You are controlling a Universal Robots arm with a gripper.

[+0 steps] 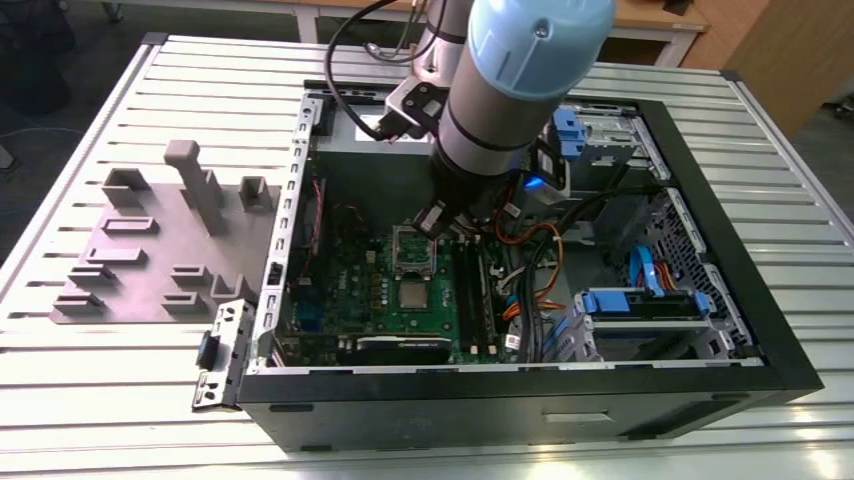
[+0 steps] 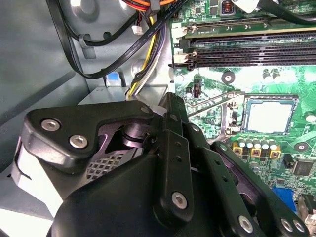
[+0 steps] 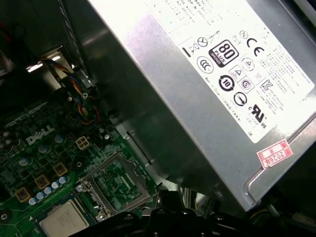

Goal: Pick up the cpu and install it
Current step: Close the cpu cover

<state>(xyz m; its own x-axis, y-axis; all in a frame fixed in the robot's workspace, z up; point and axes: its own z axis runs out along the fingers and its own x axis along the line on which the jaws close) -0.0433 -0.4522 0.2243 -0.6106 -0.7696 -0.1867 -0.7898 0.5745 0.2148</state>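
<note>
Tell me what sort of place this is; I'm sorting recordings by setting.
Probably a robotics lab or assembly test bench: an open computer case lies on a slatted metal table, beside a grey fixture plate, with the robot arm reaching inside.

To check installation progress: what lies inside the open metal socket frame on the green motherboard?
The metal socket frame has only green circuit board with small parts showing through it. The small square silver cpu lies beside it on the green motherboard.

The tool's point(image 2: 170, 106) tips are hidden behind its own body, and the cpu point(image 3: 63, 222) is cut off at the picture's edge.
</note>
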